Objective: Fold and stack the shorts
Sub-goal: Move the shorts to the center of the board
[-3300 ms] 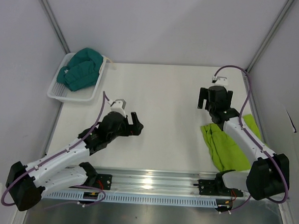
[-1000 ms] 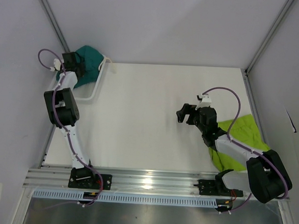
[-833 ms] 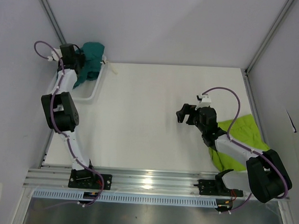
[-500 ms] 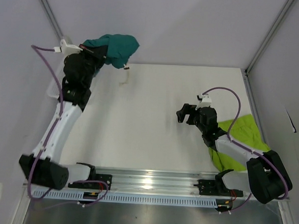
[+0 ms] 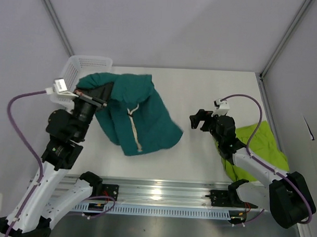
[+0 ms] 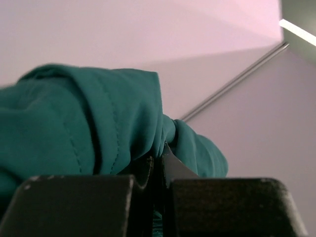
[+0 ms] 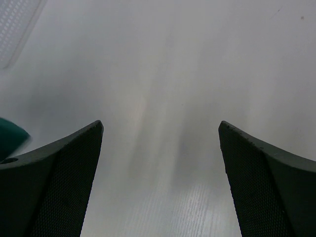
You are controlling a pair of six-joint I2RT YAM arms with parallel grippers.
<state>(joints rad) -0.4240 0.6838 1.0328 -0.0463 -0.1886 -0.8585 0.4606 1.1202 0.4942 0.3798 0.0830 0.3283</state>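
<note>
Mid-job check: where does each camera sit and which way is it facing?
Top external: above and behind the robot, looking down on the table; both arms show, left gripper holding the teal shorts.
Left wrist: on the left gripper, tilted up toward the wall; its shut fingers pinch teal fabric.
Right wrist: on the open right gripper, looking down at the table; both fingers show.
Shared: teal shorts appear in all three.

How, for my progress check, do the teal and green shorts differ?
The teal shorts are pinched in the shut left claw and hang above the table; the green shorts lie crumpled at the right edge, ungripped. Teal shows a cream drawstring; green shows none. Both are unfolded.
</note>
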